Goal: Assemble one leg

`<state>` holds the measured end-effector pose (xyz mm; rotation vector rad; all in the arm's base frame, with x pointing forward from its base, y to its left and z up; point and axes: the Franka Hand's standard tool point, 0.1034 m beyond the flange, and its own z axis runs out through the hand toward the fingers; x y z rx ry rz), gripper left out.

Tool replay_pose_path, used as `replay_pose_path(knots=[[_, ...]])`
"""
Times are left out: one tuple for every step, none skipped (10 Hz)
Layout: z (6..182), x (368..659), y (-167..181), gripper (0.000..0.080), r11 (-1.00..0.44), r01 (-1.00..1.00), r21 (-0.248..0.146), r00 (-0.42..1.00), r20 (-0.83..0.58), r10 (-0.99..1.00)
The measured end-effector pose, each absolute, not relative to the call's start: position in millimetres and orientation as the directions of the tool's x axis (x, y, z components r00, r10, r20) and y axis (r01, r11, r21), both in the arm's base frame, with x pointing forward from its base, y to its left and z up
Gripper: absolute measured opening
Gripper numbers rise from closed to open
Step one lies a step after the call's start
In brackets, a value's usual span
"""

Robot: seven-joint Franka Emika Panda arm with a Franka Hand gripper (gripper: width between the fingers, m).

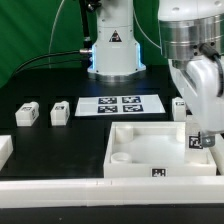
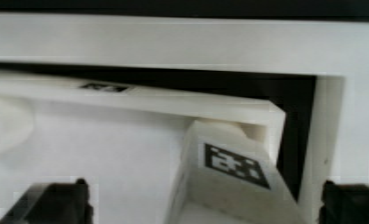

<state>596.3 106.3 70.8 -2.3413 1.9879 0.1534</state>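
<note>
A leg (image 2: 234,165), a small white block with a black-and-white tag, stands tilted in the near right corner of the large white tray-like part (image 2: 145,100). In the exterior view, this leg (image 1: 196,143) sits at the right end of that part (image 1: 150,133), right under my gripper (image 1: 204,139). In the wrist view, my gripper (image 2: 207,205) is open. Its dark fingertips (image 2: 56,205) stand either side of the leg, with a gap on each side. Two more legs (image 1: 27,114) (image 1: 60,112) lie at the exterior view's left, and one (image 1: 180,107) lies behind the tray-like part.
The marker board (image 1: 120,104) lies flat at the middle back, in front of the arm's base (image 1: 112,55). A white block (image 1: 5,150) sits at the exterior view's left edge. A long white wall (image 1: 100,188) runs along the front.
</note>
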Motion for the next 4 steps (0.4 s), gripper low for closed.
replay_pose_path(knots=[[70.3,596.1,106.2,0.0649,-0.217,-0.976,0.008,0.215,-0.119,-0.969],[70.0,595.7,106.3,0.0649,-0.221,-0.975,0.008,0.218,-0.120,-0.969],[69.9,595.6,106.4,0.0649,-0.220,-0.975,0.008,0.218,-0.120,-0.969],[69.8,595.5,106.4,0.0649,-0.220,-0.975,0.008,0.218,-0.120,-0.969]])
